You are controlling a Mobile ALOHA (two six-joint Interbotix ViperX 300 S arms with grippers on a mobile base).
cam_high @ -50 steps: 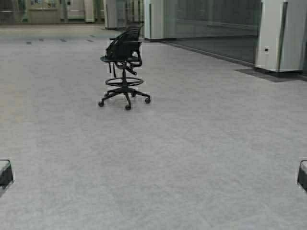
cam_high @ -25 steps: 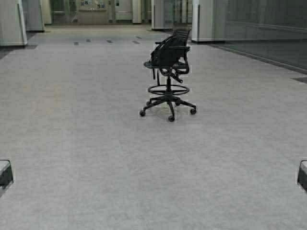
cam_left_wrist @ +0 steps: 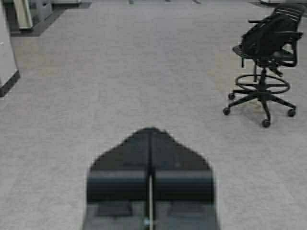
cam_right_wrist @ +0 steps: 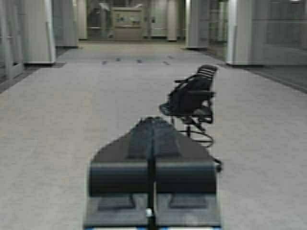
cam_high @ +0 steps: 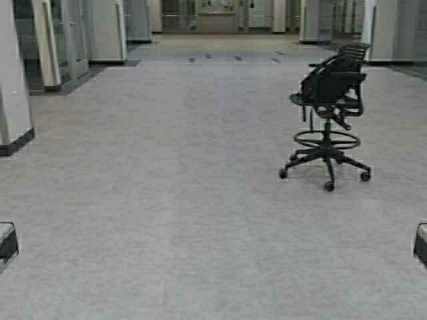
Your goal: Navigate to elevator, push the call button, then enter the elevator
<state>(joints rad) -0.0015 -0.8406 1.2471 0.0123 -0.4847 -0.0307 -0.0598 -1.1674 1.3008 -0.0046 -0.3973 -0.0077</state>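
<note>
Both arms sit parked low at the near edge. The left hand (cam_left_wrist: 150, 139) has its fingers pressed together on nothing; the right hand (cam_right_wrist: 152, 127) likewise. A black wheeled office chair (cam_high: 328, 113) stands on the grey carpeted floor (cam_high: 167, 200), right of centre. White pillars (cam_high: 107, 30) line the far left. No elevator or call button shows.

The high view's edges cut off both arms (cam_high: 7, 241).
</note>
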